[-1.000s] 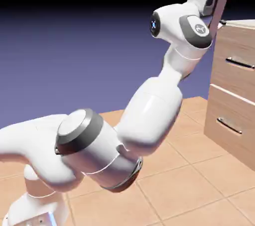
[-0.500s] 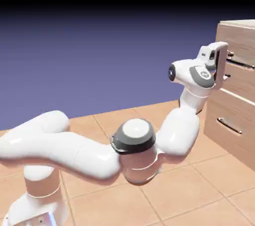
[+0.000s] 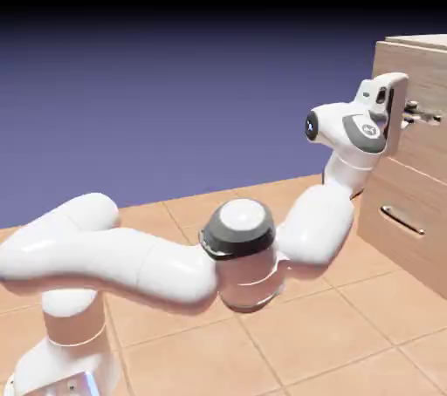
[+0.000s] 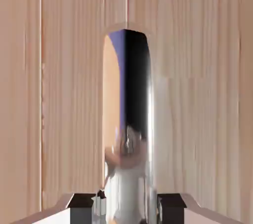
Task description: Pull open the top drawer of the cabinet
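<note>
Paved in square, orange-tan tiles across the floor (image 3: 332, 324), with thin lines crossing between them. Runs slantwise along the floor's far edge, rising toward the exterior view's right. Opens behind onto a plain backdrop (image 3: 175, 124), blue-violet low down and darkening to black at the top. Closer to the floor's right-hand side, shows a light wood-grain lower drawer (image 3: 397, 255), with a slim, shiny lower handle (image 3: 403, 221) sloping down toward the exterior view's right.
</note>
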Controlling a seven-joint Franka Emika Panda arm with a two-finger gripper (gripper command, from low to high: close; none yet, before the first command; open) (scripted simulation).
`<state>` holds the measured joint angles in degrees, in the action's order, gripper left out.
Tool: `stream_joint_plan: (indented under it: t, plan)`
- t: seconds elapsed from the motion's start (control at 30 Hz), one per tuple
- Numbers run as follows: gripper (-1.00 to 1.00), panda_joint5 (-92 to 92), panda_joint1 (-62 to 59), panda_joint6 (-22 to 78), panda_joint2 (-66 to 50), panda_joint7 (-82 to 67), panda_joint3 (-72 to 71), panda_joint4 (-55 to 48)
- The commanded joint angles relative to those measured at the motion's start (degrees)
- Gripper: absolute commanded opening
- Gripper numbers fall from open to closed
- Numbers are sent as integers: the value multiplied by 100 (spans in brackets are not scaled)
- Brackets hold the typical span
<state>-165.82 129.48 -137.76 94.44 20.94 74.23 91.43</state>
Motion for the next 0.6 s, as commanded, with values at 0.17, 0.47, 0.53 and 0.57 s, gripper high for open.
stream_joint_plan:
  t: [0.17, 0.47, 0.53, 0.57]
  plan:
    - [-100, -19, -702, 532, 138, 111, -7, 1246]
    - [-100, 49, -1768, 1323, 414, 157, -60, 3114]
    - [-100, 88, -2021, 1487, 453, 185, -69, 3529]
    - [-100, 111, -2149, 1568, 472, 198, -75, 3737]
